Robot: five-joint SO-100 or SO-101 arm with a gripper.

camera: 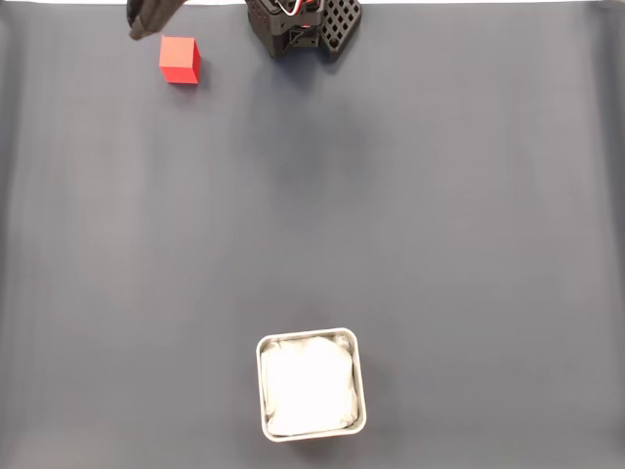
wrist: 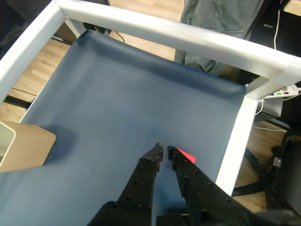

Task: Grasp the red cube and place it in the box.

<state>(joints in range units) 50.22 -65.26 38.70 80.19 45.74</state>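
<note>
Black pincer (wrist: 164,151) held above the surface, fingertips nearly together, empty

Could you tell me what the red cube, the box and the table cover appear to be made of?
The red cube looks like matte plastic or painted wood: flat, even colour, no glare. The box seems to be beige plastic, with a bright thin rim, lined with crumpled white paper. The table cover looks like a smooth dark blue-grey sheet, perhaps vinyl or fabric, with a faint sheen.

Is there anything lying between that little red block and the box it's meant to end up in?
No. In the fixed view, bare grey mat lies between the red cube at top left and the box near the bottom edge.
</note>
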